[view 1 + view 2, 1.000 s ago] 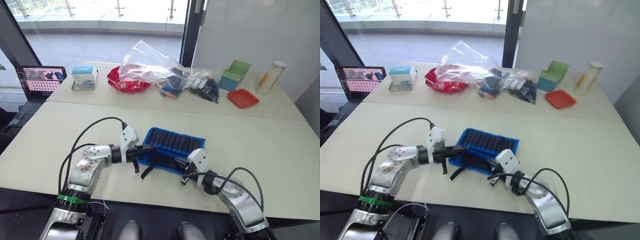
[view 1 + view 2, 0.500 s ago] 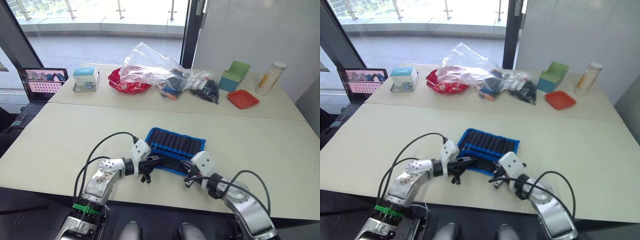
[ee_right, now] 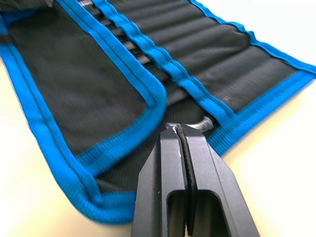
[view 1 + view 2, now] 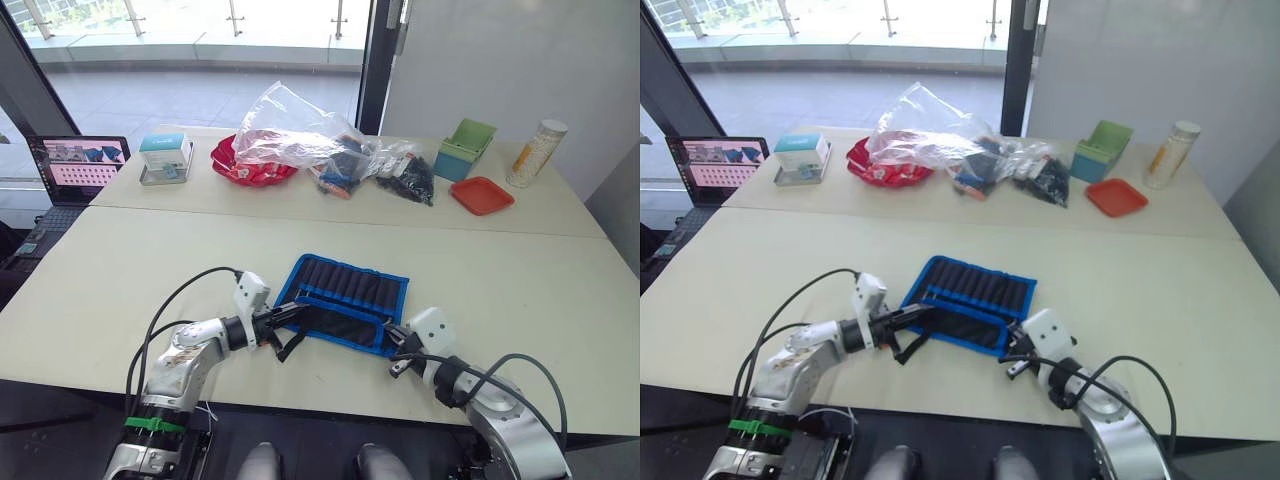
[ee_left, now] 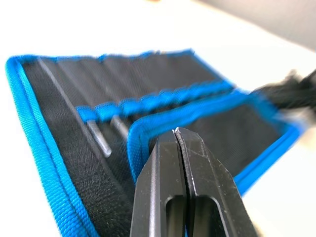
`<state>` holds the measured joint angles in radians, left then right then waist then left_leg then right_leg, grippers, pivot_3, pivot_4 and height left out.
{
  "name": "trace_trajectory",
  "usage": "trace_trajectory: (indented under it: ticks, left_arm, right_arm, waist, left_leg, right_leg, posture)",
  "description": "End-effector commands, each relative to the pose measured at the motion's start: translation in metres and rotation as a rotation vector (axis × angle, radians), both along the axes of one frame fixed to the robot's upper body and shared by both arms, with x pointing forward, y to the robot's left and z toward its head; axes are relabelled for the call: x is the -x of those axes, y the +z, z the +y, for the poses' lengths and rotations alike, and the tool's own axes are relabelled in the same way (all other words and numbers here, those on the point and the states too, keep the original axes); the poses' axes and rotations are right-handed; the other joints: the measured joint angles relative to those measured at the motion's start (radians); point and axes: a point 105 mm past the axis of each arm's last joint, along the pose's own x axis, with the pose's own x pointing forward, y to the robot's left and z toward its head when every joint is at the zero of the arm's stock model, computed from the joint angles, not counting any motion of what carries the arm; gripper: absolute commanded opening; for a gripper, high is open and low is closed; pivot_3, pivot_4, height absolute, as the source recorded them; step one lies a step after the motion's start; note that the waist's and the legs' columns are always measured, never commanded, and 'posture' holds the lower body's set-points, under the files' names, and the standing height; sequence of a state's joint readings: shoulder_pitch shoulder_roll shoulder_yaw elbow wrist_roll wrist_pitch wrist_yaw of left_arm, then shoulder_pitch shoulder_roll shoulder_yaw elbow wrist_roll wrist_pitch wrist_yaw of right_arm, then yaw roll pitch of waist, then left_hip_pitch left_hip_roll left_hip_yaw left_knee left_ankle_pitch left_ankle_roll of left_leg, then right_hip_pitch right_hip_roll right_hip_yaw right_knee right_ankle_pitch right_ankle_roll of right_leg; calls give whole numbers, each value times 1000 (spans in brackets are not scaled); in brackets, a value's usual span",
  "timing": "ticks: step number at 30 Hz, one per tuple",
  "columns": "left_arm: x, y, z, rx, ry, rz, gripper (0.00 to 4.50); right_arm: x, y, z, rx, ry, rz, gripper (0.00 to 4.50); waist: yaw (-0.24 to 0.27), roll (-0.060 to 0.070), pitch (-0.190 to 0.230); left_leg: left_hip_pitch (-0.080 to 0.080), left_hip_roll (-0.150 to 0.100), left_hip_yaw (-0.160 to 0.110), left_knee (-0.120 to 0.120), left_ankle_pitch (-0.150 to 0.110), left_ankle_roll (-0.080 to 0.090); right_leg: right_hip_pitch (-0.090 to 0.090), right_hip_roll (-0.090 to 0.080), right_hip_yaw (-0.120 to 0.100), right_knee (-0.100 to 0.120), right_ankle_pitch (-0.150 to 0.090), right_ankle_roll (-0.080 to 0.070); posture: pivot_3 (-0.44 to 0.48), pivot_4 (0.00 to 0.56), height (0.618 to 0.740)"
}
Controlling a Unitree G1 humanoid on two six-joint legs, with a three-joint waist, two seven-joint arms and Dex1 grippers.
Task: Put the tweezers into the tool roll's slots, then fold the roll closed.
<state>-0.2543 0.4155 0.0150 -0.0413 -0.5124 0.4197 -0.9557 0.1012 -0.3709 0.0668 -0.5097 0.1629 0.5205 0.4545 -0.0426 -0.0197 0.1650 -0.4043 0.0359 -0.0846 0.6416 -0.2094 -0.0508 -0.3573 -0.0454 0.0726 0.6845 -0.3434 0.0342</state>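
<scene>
Pinching tool roll (image 4: 345, 298), tools (image 5: 177, 136) closed

Beige tables (image 4: 520, 270) — grey wall (image 4: 520, 60), sunlit glass (image 4: 200, 40), perhaps a balcony.

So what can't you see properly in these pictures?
- How many tweezers sit in the tool roll: in the left wrist view the slots and a folded flap cover all but two silvery ends.
- What the left gripper pinches, if anything: its shut fingers block the flap edge.
- The far end of the roll, left wrist view: blurred.
- What the clear plastic bag holds: too crumpled and far.
</scene>
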Motion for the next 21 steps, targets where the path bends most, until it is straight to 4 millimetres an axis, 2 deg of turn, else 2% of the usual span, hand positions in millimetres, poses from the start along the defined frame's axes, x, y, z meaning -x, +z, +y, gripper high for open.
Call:
trace_trajectory:
  ticks: [1,5,7,8,11,15,18,21]
  left_arm:
    - [10,37,30,-9,5,-145,14]
    - [14,48,55,-69,9,-179,14]
    - [21,45,70,-155,-7,-211,14]
    - [26,40,76,-204,-24,-218,258]
    - [41,30,85,-270,-96,-208,1115]
    - [47,24,90,-305,-97,-246,2413]
    - [50,19,90,-302,-101,-217,3446]
    - [50,19,89,-302,-93,-220,3446]
  right_arm:
    - [4,31,-8,-54,24,-48,0]
    - [0,43,-21,-80,5,-18,0]
    - [-5,46,-29,-102,-22,33,0]
    - [-6,45,-31,-126,-25,79,569]
    - [-5,37,-32,-176,-35,204,1481]
    - [-11,21,-42,-278,-149,348,2818]
    - [-14,12,-42,-349,-181,429,2848]
    - [-13,4,-38,-399,-181,498,2848]
  waist:
    - [0,0,0]
    - [1,0,0]
    - [0,1,1]
    - [-3,1,2]
    - [-1,1,2]
    - [8,1,2]
    - [7,1,2]
    - [3,1,2]
  left_leg:
    - [0,0,0,0,0,0]
    - [1,-1,0,-2,0,0]
    - [0,0,0,-2,0,0]
    - [0,0,0,-2,0,0]
    - [2,0,1,-6,0,0]
    - [1,0,1,-9,0,0]
    - [0,-1,1,-9,0,0]
    - [0,0,1,-9,0,0]
  right_leg:
    - [0,0,0,0,0,0]
    - [1,-1,0,-2,0,0]
    - [0,-1,0,-3,0,0]
    - [0,-1,0,-3,0,0]
    - [0,0,0,-4,0,0]
    - [-1,0,0,-4,0,-1]
    - [-2,-1,1,-5,0,-1]
    - [-2,-1,0,-5,0,-1]
  posture:
    - [0,150,723]
    - [0,150,723]
    - [0,150,723]
    - [0,150,723]
    - [0,150,723]
    - [0,150,723]
    - [0,150,723]
    - [0,150,723]
